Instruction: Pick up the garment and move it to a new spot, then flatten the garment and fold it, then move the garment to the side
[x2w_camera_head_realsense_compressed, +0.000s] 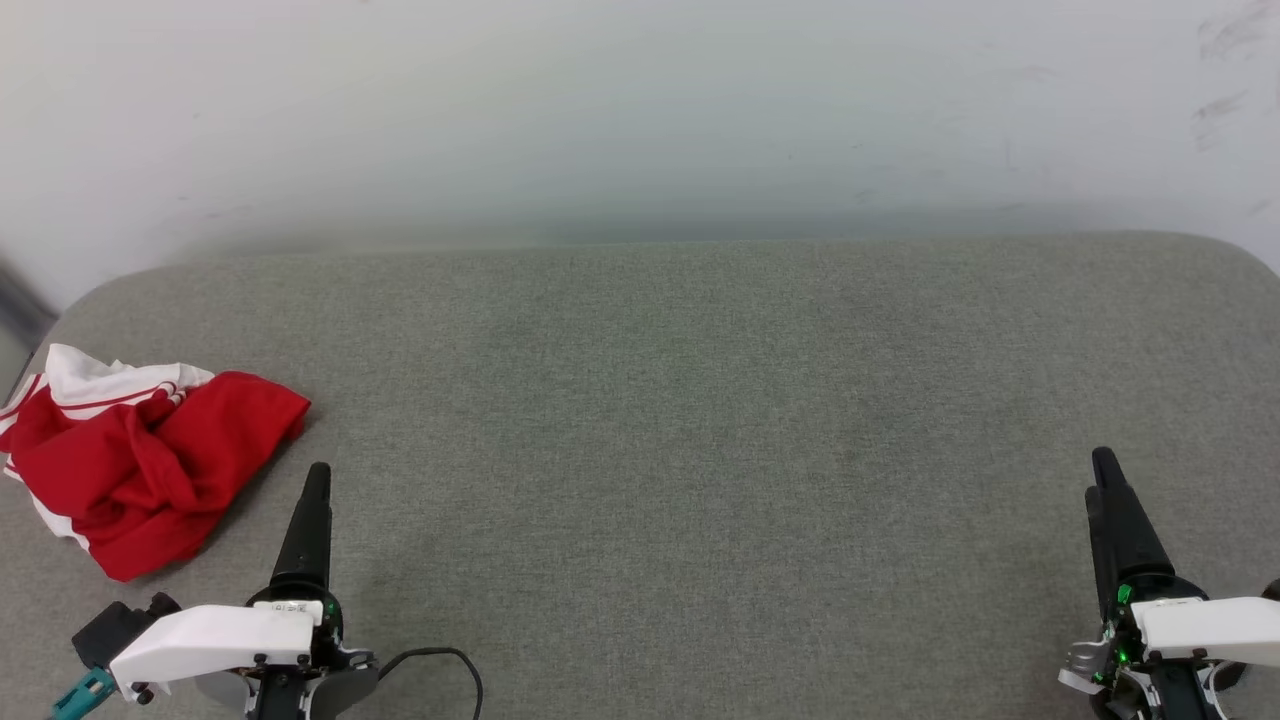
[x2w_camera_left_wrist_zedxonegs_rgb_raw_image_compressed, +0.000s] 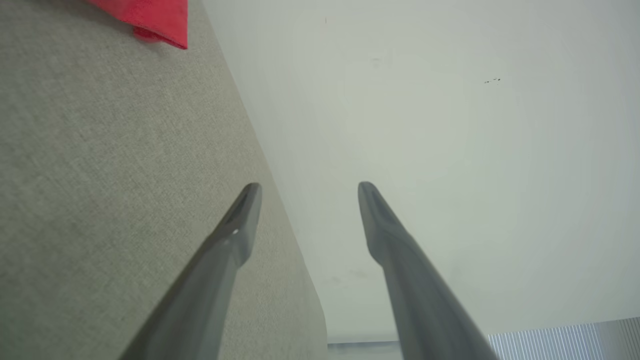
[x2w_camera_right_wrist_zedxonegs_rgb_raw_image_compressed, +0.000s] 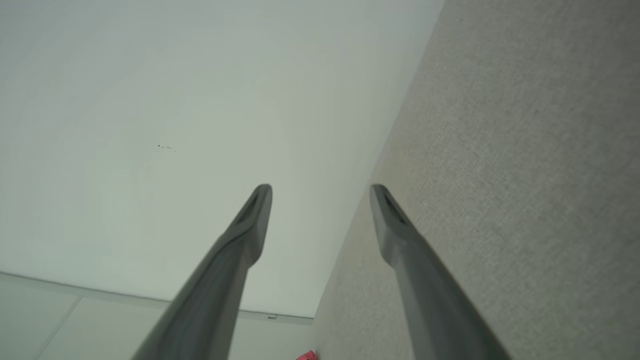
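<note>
The garment (x2w_camera_head_realsense_compressed: 140, 460), red with white striped trim, lies crumpled at the far left of the grey fabric surface (x2w_camera_head_realsense_compressed: 680, 420). A corner of the garment (x2w_camera_left_wrist_zedxonegs_rgb_raw_image_compressed: 150, 20) shows at the top left of the left wrist view. My left gripper (x2w_camera_head_realsense_compressed: 318, 475) hovers just right of the garment, apart from it. Its fingers (x2w_camera_left_wrist_zedxonegs_rgb_raw_image_compressed: 240, 220) stand spread with nothing between them, so my left gripper (x2w_camera_left_wrist_zedxonegs_rgb_raw_image_compressed: 306, 187) is open. At the lower right my right gripper (x2w_camera_head_realsense_compressed: 1105, 462) is far from the garment. In the right wrist view my right gripper (x2w_camera_right_wrist_zedxonegs_rgb_raw_image_compressed: 320, 189) is open and holds nothing.
A pale wall (x2w_camera_head_realsense_compressed: 640, 110) rises behind the surface's back edge. The surface has rounded corners at the back left and back right. A black cable (x2w_camera_head_realsense_compressed: 440, 660) loops by my left wrist.
</note>
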